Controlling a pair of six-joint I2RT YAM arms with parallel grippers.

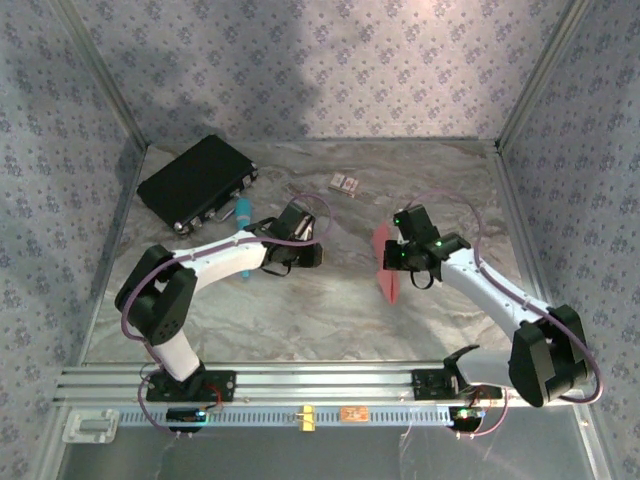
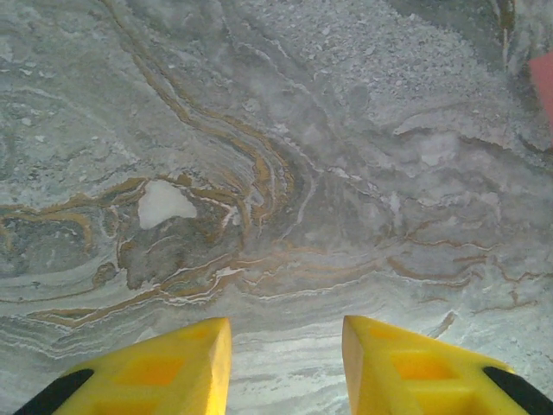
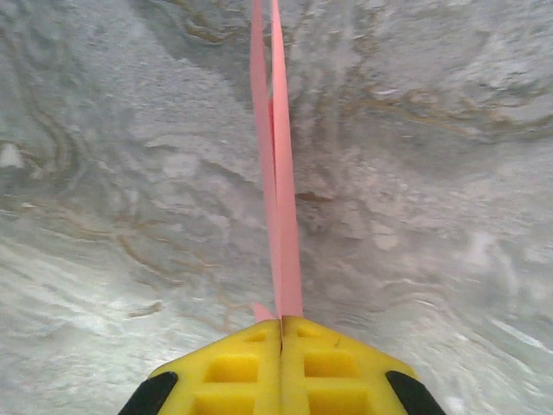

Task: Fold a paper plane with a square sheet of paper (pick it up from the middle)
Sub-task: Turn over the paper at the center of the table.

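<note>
The square sheet of paper is folded into a slim, pointed salmon-pink paper plane (image 1: 386, 264), held on edge above the marble table right of centre. My right gripper (image 1: 402, 256) is shut on the middle of its length. In the right wrist view the folded layers (image 3: 280, 164) run straight away from the closed yellow fingertips of the right gripper (image 3: 282, 322). My left gripper (image 1: 308, 238) hovers left of centre, apart from the paper. Its yellow fingers (image 2: 186, 363) stand apart over bare marble, so the left gripper (image 2: 287, 333) is open and holds nothing. A pink corner of the paper (image 2: 543, 82) shows at the right edge.
A black case (image 1: 197, 178) lies at the back left, with a teal marker (image 1: 244, 215) beside it under the left arm. A tiny patterned card (image 1: 344, 182) sits at the back centre. Patterned walls enclose the table; a metal rail (image 1: 320, 382) runs along the near edge.
</note>
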